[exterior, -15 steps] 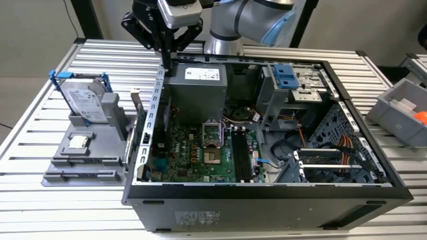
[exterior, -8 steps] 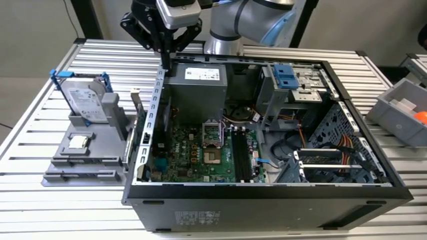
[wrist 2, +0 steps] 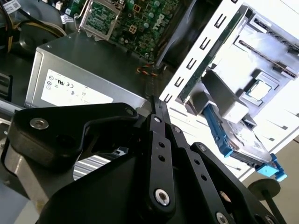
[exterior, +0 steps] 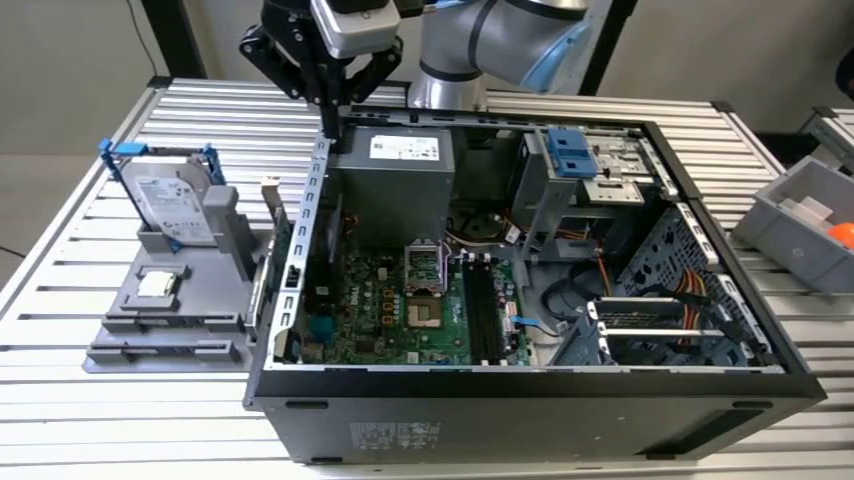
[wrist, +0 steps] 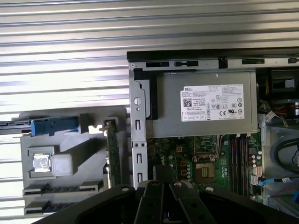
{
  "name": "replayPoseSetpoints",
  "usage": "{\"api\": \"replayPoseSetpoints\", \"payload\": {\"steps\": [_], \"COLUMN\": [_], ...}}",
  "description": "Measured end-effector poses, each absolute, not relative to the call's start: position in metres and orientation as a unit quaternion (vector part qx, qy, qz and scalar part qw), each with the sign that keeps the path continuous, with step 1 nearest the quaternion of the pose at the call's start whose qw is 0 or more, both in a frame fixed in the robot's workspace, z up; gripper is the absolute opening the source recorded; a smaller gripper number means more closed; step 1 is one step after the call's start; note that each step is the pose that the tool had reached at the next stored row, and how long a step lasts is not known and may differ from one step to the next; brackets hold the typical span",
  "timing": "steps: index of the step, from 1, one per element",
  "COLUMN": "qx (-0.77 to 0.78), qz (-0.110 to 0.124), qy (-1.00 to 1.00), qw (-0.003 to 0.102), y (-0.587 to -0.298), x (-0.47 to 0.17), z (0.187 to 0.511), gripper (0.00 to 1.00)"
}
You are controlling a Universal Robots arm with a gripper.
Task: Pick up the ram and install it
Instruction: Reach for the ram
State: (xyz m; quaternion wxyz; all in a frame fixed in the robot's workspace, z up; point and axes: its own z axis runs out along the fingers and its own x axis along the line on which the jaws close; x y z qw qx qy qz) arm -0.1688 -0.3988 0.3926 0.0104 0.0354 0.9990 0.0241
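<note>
In the exterior view my empty, closed pincer hangs at the case's eleven o'clock corner; first wrist view: ram unpicked in its rack.

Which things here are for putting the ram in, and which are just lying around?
For the job: long thin green ram stick; black end effector; open black computer case.
Just lying about: silver hard drive in blue-handled frame; small square silver chip; grey plastic bin.
</note>
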Motion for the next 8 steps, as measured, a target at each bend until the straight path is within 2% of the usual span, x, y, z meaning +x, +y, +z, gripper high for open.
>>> {"api": "replayPoseSetpoints", "payload": {"steps": [8], "qx": [0.035], "qz": [0.024], "qy": [0.999], "qw": [0.01], "y": [-0.3988], "x": [-0.1713], "z": [0.3926], "gripper": [0.0]}}
